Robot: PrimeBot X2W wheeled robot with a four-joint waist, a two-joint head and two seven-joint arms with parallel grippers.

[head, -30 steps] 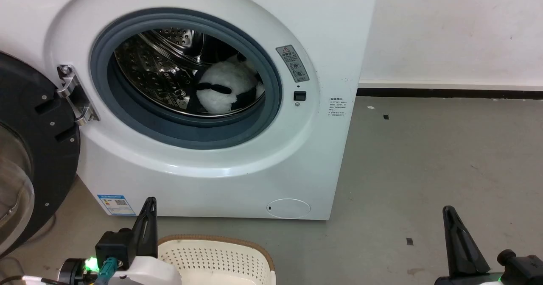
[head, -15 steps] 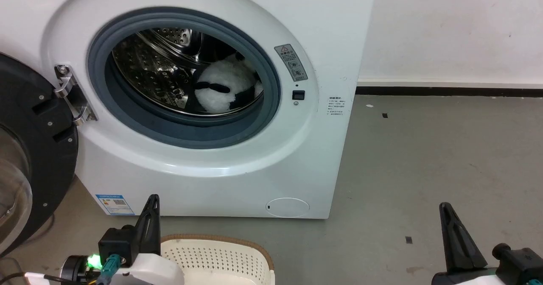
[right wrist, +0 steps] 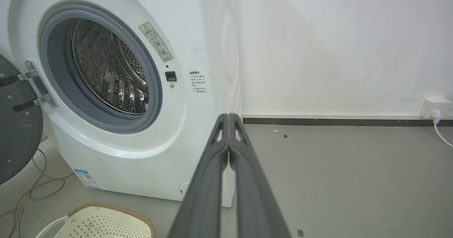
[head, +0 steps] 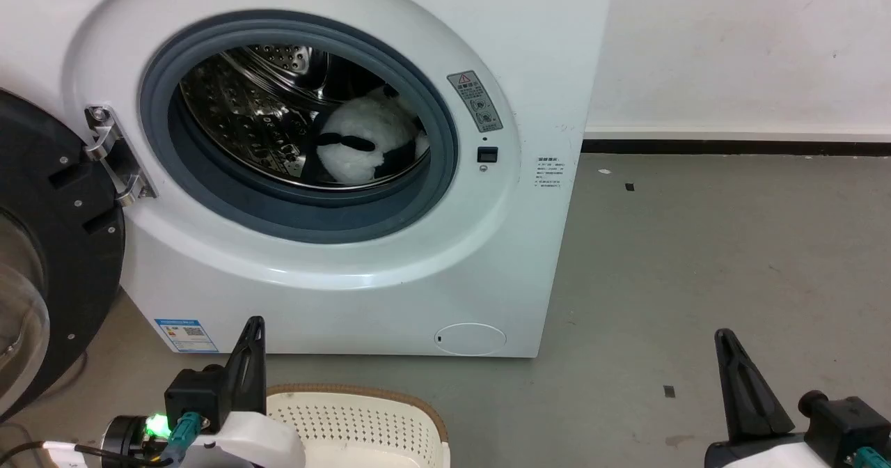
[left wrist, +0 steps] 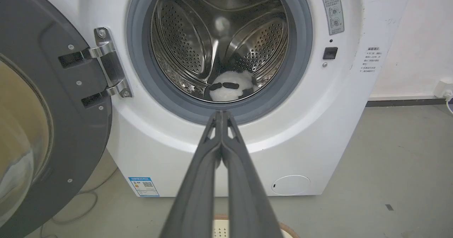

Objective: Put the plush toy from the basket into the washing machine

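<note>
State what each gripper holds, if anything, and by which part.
Nothing is held: left gripper and right gripper are shut empty; the plush toy lies inside the washing machine.

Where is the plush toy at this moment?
In the head view, the plush toy lies inside the washing machine's steel drum, low and right of centre, behind the grey gasket.

Clear porthole [head: 159, 130], door [head: 66, 245] well aside left.

Fluffy plush toy [head: 362, 149], shiny perforated steel drum [head: 237, 116], glossy white washing machine [head: 348, 301].
</note>
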